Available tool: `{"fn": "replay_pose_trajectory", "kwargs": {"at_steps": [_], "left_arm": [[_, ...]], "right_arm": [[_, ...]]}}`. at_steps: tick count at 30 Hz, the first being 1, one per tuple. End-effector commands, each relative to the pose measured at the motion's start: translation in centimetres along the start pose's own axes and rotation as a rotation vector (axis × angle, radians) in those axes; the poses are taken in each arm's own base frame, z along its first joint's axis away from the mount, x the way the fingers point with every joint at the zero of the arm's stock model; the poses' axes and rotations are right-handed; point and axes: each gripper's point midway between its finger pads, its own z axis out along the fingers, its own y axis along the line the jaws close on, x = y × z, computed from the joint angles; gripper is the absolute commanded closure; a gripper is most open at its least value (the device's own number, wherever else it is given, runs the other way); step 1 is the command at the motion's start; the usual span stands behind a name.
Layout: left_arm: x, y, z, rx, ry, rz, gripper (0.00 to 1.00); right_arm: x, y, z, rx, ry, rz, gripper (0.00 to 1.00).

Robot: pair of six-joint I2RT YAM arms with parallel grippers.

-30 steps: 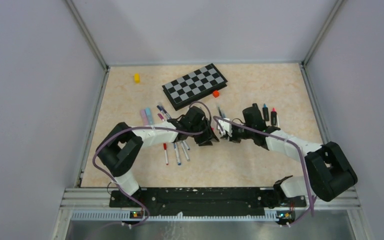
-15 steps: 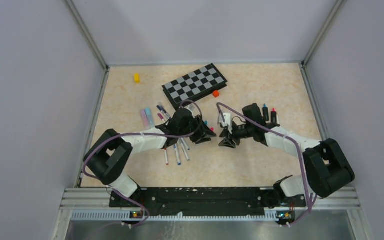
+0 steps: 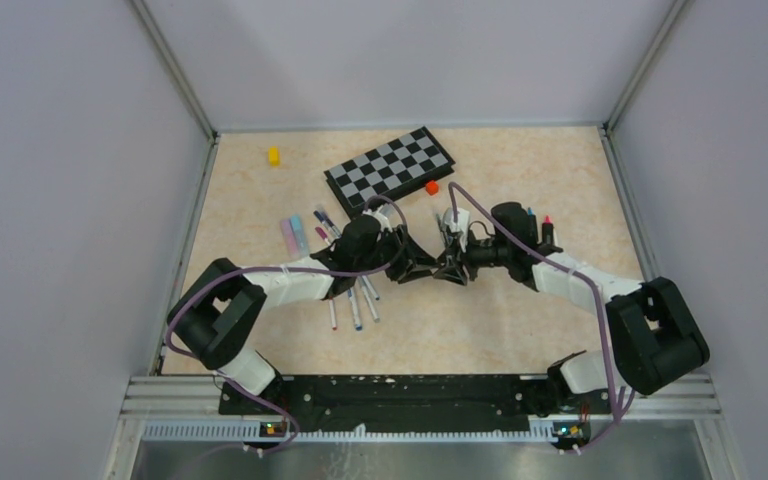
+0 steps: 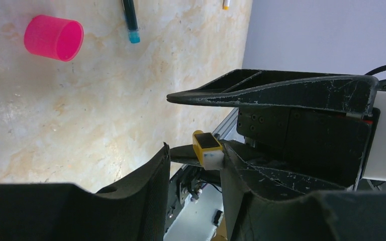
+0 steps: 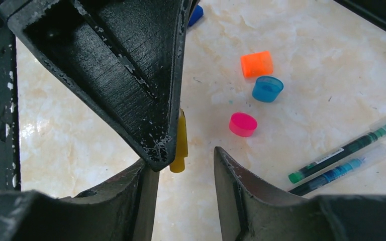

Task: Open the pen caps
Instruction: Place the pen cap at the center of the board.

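My two grippers meet tip to tip above the table's middle, the left gripper (image 3: 422, 268) facing the right gripper (image 3: 448, 270). The left gripper (image 4: 197, 150) is part open, with a short pen (image 4: 208, 150) with a yellow end against one fingertip. In the right wrist view that yellow end (image 5: 181, 135) hangs between the open fingers of my right gripper (image 5: 180, 158), close to one finger and touching neither. Loose pen caps lie on the table: orange (image 5: 257, 64), blue (image 5: 268, 89) and pink (image 5: 243, 124). Uncapped pens (image 5: 342, 153) lie beside them.
A black-and-grey chessboard (image 3: 390, 170) lies at the back, with a small orange block (image 3: 432, 187) by it and a yellow block (image 3: 273, 155) at the far left. More pens (image 3: 355, 305) lie under the left forearm, and two black highlighters (image 3: 547, 232) are behind the right arm.
My right gripper has opened and turned. The two drew apart, then closed up until their tips meet. The left gripper stayed part open.
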Motion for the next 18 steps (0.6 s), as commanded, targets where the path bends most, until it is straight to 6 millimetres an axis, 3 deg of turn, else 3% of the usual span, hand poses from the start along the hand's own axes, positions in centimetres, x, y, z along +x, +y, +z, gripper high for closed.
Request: {"fn": "replay_pose_trajectory", "kwargs": {"at_steps": [1,4,13,18], "left_arm": [[0.15,-0.65,-0.02,0.051,0.008,0.000,0.56],[0.12,-0.67,0.00,0.058,0.009,-0.011,0.55],[0.26,-0.48,-0.22,0.075,0.013,-0.039,0.55],[0.21,-0.50,-0.35,0.078,0.011,-0.040,0.55]], "right_arm": [[-2.18,-0.54,-0.45,0.017,-0.093,-0.009,0.59],[-2.39,-0.26,-0.56,0.004,-0.111,-0.014,0.66],[-2.66,0.22,-0.66,-0.019,-0.132,-0.026,1.00],[-2.58,0.01,-0.75,-0.007,-0.131,-0.027,1.00]]}}
